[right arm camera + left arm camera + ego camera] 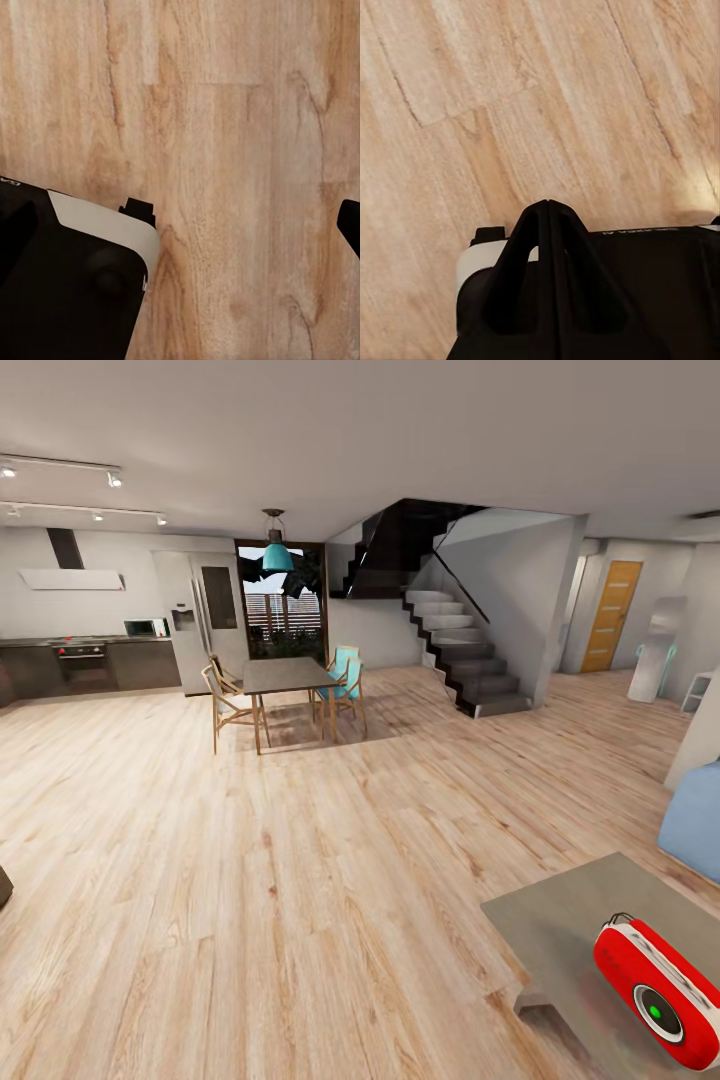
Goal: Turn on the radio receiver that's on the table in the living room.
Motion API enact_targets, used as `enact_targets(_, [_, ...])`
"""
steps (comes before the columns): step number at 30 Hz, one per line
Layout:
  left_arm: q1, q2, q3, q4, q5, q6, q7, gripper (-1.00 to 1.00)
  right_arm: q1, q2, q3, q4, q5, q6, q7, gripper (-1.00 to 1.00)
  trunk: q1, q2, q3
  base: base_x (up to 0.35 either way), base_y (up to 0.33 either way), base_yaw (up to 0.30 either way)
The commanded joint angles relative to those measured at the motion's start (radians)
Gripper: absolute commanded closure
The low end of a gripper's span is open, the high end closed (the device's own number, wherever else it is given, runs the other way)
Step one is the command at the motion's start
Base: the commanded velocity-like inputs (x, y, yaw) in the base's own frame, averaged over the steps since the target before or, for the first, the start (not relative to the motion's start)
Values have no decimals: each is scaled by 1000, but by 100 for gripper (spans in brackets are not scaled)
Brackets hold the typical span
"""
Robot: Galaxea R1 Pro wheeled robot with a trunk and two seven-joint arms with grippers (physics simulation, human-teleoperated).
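The red radio receiver (662, 990) lies on the low grey table (560, 920) at the bottom right corner of the head view. Its white trim, round dial with a green centre and thin wire handle are visible, and its right end is cut off by the frame. In the left wrist view my left gripper (547, 206) is shut, its two black fingers meeting at the tips over wooden floor, with nothing held. In the right wrist view my right gripper (184, 225) stands open, with one fingertip (351, 223) at the picture's edge above bare floor.
Wide wooden floor (300, 840) stretches ahead. A dark dining table (285, 676) with wooden and teal chairs stands further back, a staircase (470, 660) to its right, and a kitchen (90, 650) at the far left. A blue seat (695, 825) sits beyond the grey table. My black and white base (75, 285) is below the wrists.
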Motion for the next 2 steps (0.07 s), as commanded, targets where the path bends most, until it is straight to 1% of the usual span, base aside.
enact_targets(1, [0, -4, 0, 0, 0, 0, 0, 100, 0, 0, 0, 0, 0, 0, 0, -100, 0, 0, 0, 0, 0, 0])
enact_targets(2, [0, -9, 0, 0, 1, 0, 0, 100, 0, 0, 0, 0, 0, 0, 0, -100, 0, 0, 0, 0, 0, 0])
